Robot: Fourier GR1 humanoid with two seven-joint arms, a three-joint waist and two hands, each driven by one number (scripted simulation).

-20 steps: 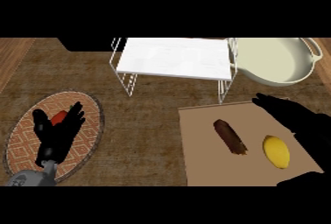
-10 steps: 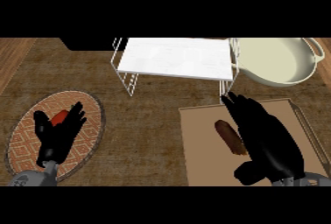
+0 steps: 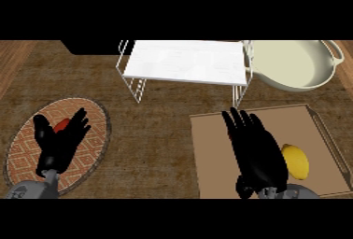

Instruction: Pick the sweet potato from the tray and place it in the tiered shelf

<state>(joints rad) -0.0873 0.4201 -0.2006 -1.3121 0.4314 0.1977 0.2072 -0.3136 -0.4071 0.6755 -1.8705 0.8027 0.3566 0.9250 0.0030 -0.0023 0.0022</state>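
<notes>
Nearest, the right hand [image 3: 254, 151] now lies flat over the middle of the tray [image 3: 207, 154], fingers straight and apart, having swung in from the tray's right edge over the last second. It covers the spot where the sweet potato lay a moment ago, so the vegetable is hidden and contact cannot be told; this looks like the reach just before closing. A lemon [image 3: 295, 161] sits just beside the hand. At the left, the left hand [image 3: 60, 140] rests open over a patterned mat [image 3: 89, 140], unchanged, a red thing under it. Farther off stand the tiered shelf [image 3: 186, 60] and a cream pot [image 3: 296, 63].
</notes>
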